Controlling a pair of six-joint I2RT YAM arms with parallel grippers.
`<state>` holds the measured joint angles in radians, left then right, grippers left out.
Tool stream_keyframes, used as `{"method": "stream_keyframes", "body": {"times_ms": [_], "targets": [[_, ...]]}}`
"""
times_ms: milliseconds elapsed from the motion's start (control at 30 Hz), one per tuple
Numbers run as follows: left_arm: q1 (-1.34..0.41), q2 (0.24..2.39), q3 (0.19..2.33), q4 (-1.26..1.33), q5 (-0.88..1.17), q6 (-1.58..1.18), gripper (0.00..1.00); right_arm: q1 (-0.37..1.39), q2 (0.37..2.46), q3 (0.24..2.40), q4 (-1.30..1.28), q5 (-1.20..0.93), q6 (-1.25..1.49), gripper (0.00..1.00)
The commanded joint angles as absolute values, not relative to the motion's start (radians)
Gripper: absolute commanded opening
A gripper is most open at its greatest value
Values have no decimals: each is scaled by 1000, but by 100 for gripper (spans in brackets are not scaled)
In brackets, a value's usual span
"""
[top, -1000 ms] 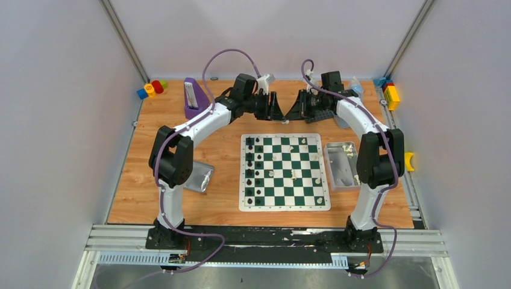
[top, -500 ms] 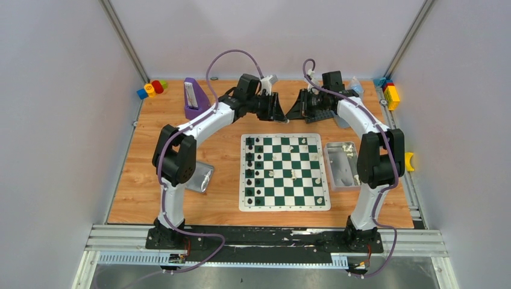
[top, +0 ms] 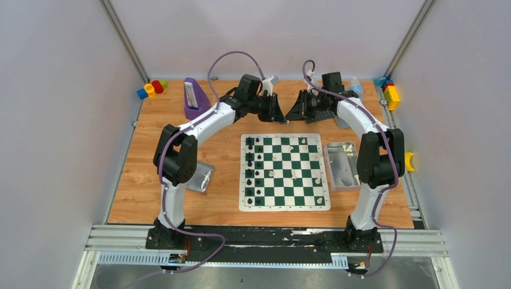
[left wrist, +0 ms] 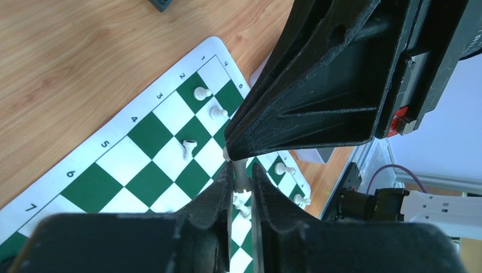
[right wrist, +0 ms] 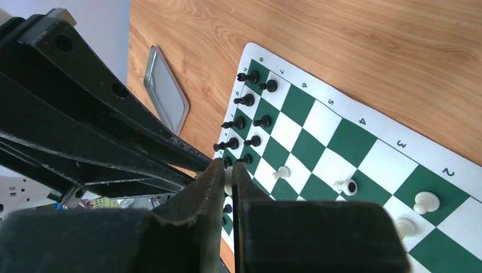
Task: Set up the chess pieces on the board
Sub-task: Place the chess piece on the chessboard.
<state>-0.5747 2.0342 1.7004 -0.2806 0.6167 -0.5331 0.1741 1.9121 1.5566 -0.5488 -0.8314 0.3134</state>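
At upper centre my right gripper [top: 290, 116] pinches a small cream plastic chess piece [left wrist: 241, 173]; whether my left gripper [top: 282, 118] grips it, I cannot tell.

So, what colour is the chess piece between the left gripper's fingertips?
Cream-white; the chess piece shows best in the left wrist view.

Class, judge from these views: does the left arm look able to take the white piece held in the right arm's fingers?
Probably yes. The left fingers flank the white piece on both sides, the right fingers pinch its other end, and nothing else shows between them.
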Motion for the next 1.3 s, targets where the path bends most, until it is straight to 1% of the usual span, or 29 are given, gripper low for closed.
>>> {"method": "stream_keyframes", "body": {"times_ms": [0, 33, 100, 133, 167, 267, 300, 367, 533, 667, 800, 1100, 1267], "targets": [[-580, 2049, 1757, -293, 630, -525, 14, 168, 1894, 1544, -511, -844, 301, 3], [-579, 2049, 1758, -306, 630, -519, 12, 166, 1887, 1542, -511, -838, 292, 7], [-580, 2043, 1759, -341, 624, -491, 3, 158, 1871, 1540, -512, -825, 276, 17], [-580, 2040, 1756, -353, 619, -459, 1, 151, 1861, 1538, -512, -818, 266, 21], [-580, 2034, 1753, -376, 609, -447, 0, 145, 1854, 1537, -512, -810, 257, 24], [-593, 2029, 1752, -445, 586, -352, 0, 117, 1827, 1528, -512, -788, 233, 45], [-599, 2034, 1757, -498, 573, -324, 0, 104, 1817, 1523, -512, -781, 226, 48], [-626, 2053, 1783, -595, 544, -234, 0, 74, 1794, 1512, -512, -770, 209, 53], [-707, 2145, 1914, -848, 466, -29, 0, 25, 1709, 1454, -511, -710, 152, 56], [-758, 2213, 2007, -990, 397, 61, 0, 9, 1635, 1393, -506, -653, 108, 56], [-803, 2284, 2096, -1119, 321, 114, 1, -43, 1566, 1333, -494, -629, 84, 55], [-850, 2377, 2218, -1243, 243, 158, 3, -90, 1489, 1237, -478, -632, 57, 54], [-857, 2424, 2252, -1291, 242, 169, 8, -98, 1471, 1213, -467, -639, 49, 54]]}}
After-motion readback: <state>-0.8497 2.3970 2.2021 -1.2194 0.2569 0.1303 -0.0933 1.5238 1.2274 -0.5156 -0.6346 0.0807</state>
